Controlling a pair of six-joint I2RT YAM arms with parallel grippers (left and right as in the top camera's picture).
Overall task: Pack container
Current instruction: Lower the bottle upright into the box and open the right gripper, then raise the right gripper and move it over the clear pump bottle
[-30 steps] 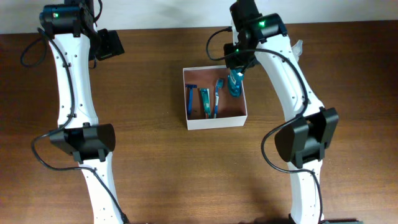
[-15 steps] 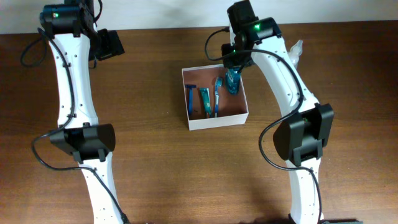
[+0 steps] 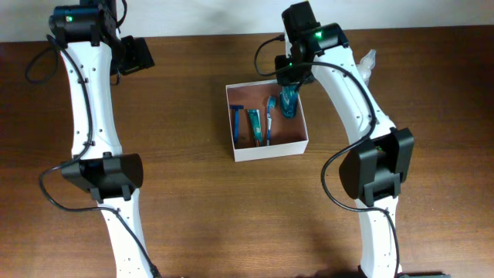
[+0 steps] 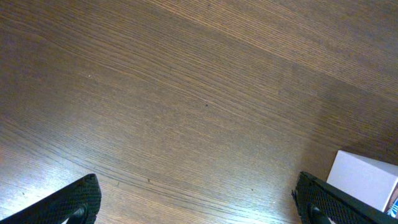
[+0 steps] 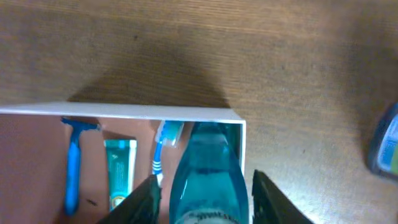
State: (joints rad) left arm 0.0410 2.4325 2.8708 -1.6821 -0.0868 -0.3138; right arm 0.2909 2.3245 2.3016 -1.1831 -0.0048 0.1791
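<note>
The container (image 3: 270,147) is a square white box with a reddish-brown inside, at mid-table. In it lie a blue razor (image 3: 237,123), a green toothpaste tube (image 3: 253,126), a blue toothbrush (image 3: 269,117) and a teal bottle (image 3: 289,103) along its right wall. My right gripper (image 3: 288,83) hangs over the bottle at the box's far right corner. In the right wrist view its fingers (image 5: 205,199) straddle the teal bottle (image 5: 208,168) with a narrow gap on each side. My left gripper (image 3: 136,55) is open and empty, far off at the back left.
A small dark blue bottle with a clear top (image 3: 366,62) lies on the table right of the box; its blurred edge shows in the right wrist view (image 5: 385,143). The left wrist view shows bare wood and one white corner of the container (image 4: 367,180).
My right gripper moved down and left with the teal bottle toward the box's far right corner, and has stayed there for the last half second. The left arm has not moved.
</note>
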